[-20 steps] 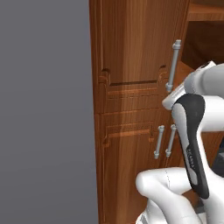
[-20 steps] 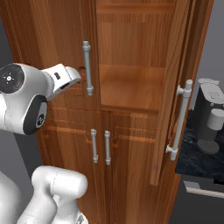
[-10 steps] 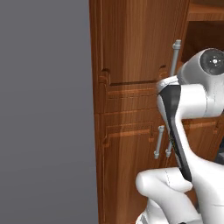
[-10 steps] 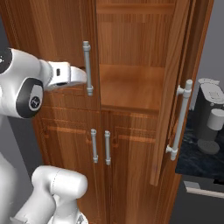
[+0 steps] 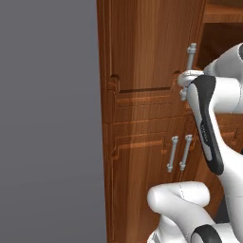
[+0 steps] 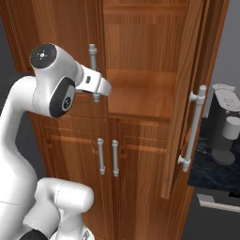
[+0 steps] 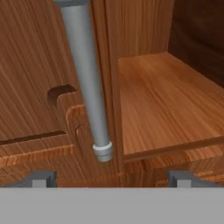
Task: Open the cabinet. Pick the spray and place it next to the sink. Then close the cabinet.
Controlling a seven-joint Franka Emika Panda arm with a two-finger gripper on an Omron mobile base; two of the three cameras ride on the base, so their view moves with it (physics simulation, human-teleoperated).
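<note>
Opening the cabinet [image 6: 140,56]: right door [image 6: 187,93] swung out, left door [image 5: 142,57] closed. Gripper [image 7: 109,177] spread wide, grasping nothing, lined up on the lower end of the left door's bar handle [image 7: 85,83], tips apart either side of it. Bare wooden shelf [image 7: 162,100] behind; no spray to be seen there. Next, probably: advance onto the handle, clamp, pull outward.

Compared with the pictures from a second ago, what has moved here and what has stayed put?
The arm has swung up and in, bringing the hand to the left door's handle; its fingers look spread, not gripping. The cabinet is unchanged: right door swung open, left door shut, shelf bare.
</note>
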